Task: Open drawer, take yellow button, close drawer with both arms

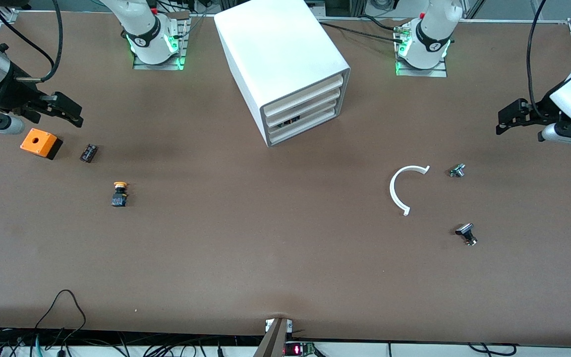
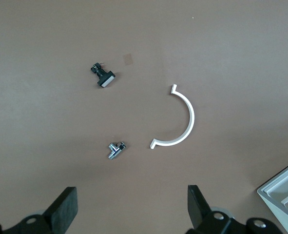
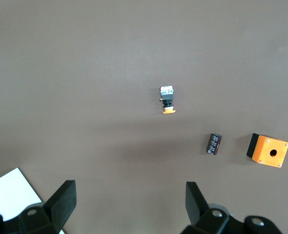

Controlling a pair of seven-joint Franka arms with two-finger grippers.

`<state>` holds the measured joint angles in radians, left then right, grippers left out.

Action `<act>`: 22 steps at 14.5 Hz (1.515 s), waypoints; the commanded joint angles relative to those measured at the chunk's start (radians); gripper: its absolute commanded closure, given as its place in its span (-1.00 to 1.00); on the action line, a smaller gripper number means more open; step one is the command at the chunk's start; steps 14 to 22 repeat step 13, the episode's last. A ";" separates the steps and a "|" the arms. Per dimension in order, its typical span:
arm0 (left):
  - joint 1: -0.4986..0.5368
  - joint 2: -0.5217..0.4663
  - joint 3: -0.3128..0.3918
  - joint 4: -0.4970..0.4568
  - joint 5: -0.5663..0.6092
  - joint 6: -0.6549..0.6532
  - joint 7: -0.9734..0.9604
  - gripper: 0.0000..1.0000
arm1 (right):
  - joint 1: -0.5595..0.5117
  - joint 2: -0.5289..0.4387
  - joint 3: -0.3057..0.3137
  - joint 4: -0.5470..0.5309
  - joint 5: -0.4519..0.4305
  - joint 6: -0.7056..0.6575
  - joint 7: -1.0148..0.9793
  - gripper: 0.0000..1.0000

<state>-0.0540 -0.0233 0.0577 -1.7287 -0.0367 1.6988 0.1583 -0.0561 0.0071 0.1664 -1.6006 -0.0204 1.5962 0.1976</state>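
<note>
Right gripper point(image 1: 75, 115) is hanging spread and empty at upper left of frame, above the orange box point(image 1: 40, 143); left gripper point(image 1: 502, 123), likewise spread and empty, is hanging at right edge. Button point(image 1: 119, 194) is lying on the table point(image 1: 265, 248) at left-centre, below the black component point(image 1: 88, 152). Drawer point(image 1: 303, 99) is sitting shut in the cabinet point(image 1: 275, 54), top centre.

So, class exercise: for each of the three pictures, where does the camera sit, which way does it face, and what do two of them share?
Front view: high across the table, facing both arm bases; shows the cabinet, the left gripper and the right gripper, both open.
Left wrist view: looks down past its own fingers at the white curved piece.
Right wrist view: looks down past its own fingers at the button and the orange box.
Shared: front and right wrist views both show the button.
</note>
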 commanded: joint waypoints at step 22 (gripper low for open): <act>-0.018 0.010 -0.059 0.023 0.089 -0.011 -0.037 -0.98 | -0.014 -0.015 -0.001 0.016 0.002 -0.007 -0.010 -0.99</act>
